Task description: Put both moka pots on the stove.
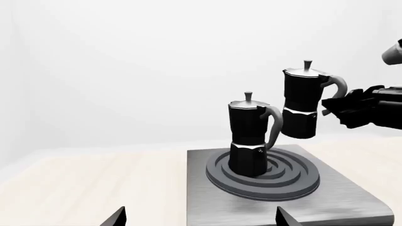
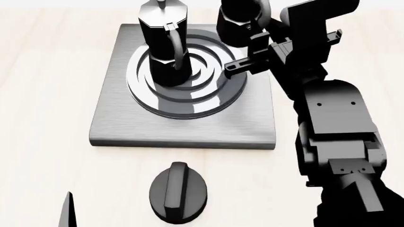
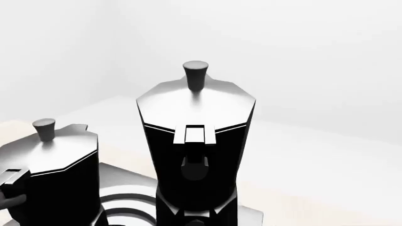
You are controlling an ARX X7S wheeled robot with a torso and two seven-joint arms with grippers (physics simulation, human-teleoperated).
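One glossy black faceted moka pot with a silvery lid [image 1: 251, 136] already stands upright on the raised concentric ring burner of the flat square brushed grey metal stove [image 1: 351, 197], slightly off the centre of the rings. The second identical black moka pot [image 1: 303, 101] hangs in the air, upright, above the far right part of the plate, carried by its curved handle in the right pincer [image 1: 339, 107], which looks clenched on that handle, though the head view shows the contact only partly. The step in hand is setting this pot down, and the free space is tight: the seated pot takes up much of the burner, so the carried one should come down on the bare rings or plate just beside it, with the two bodies kept apart. Keeping the pot level on the way down matters, since a handle hold invites tilt. Letting go only once the base sits flat would be wise. The left pincer [image 1: 197, 217] shows only its two tips, spread wide and holding nothing, near the front edge of the stove on the pale wooden surface [image 1: 75, 188].
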